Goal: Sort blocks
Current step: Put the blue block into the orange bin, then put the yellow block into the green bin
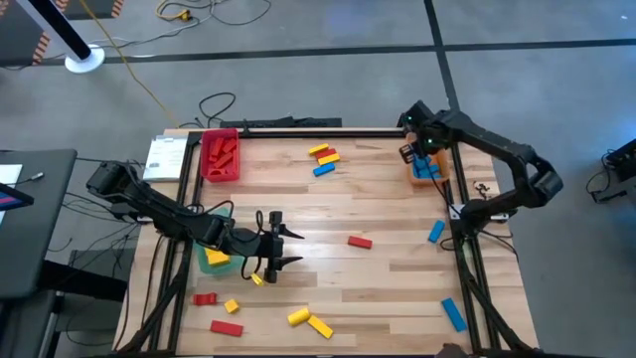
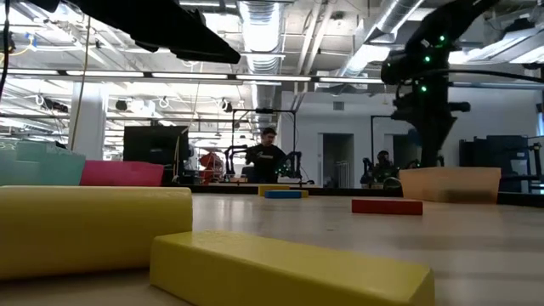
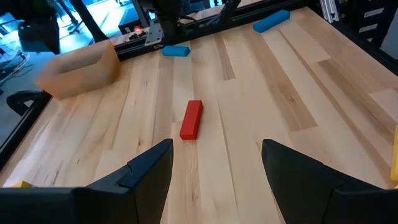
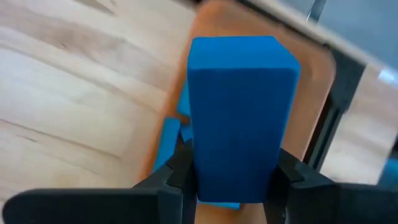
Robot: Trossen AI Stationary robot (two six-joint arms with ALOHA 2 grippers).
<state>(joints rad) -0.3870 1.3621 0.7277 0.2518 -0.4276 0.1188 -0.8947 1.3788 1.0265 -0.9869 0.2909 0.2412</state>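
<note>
R hand [image 4: 231,180] is seen clamped on a blue block [image 4: 239,112], held end-up directly over the orange tray [image 4: 314,81] at the worktop's far right edge; more blue blocks [image 4: 169,140] are seen lying in that tray just below the hand. L hand [image 3: 216,163] is held well above the wooden worktop [image 3: 298,93] w/ fingers apart, nothing between them. Just ahead of the L hand a red block [image 3: 191,119] is seen flat on the wood, not touched. Farther ahead a blue block [image 3: 176,51] lies near the edge rail, w/ another blue block [image 3: 271,20] off to one side. Behind the L hand a green tray [image 1: 214,257] holding yellow pieces is seen.
</note>
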